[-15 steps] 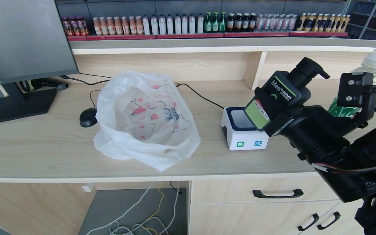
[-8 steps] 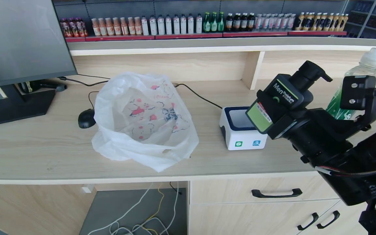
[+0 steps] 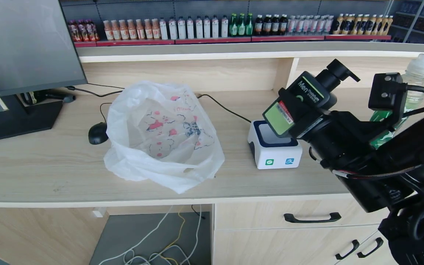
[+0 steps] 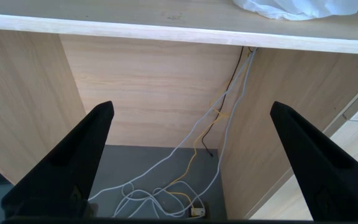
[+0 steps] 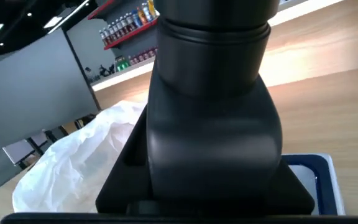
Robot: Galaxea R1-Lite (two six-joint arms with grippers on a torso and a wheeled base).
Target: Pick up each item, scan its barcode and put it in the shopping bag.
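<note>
Black pump bottle [image 3: 305, 98]: I hold it tilted in my right gripper [image 3: 319, 129], clamped, just above the scanner [image 3: 275, 157]. Shopping bag [image 3: 164, 136]: on the counter [image 3: 50, 165], at the scanner's 9 o'clock. My left gripper [image 4: 191, 112]: fingers spread wide, holding nothing, below the counter edge.

Filmy plastic shopping bag [image 3: 160, 147]; matt, perhaps laminate, counter [image 3: 50, 165].

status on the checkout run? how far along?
Done: nothing clearly bagged; the shopping bag sits open on the counter, contents unclear. In hand: the right gripper holds the black pump bottle just above the scanner, likely mid-scan. To do: bag it, then handle the clear bottle behind that arm. The left gripper is open, below counter level.
</note>
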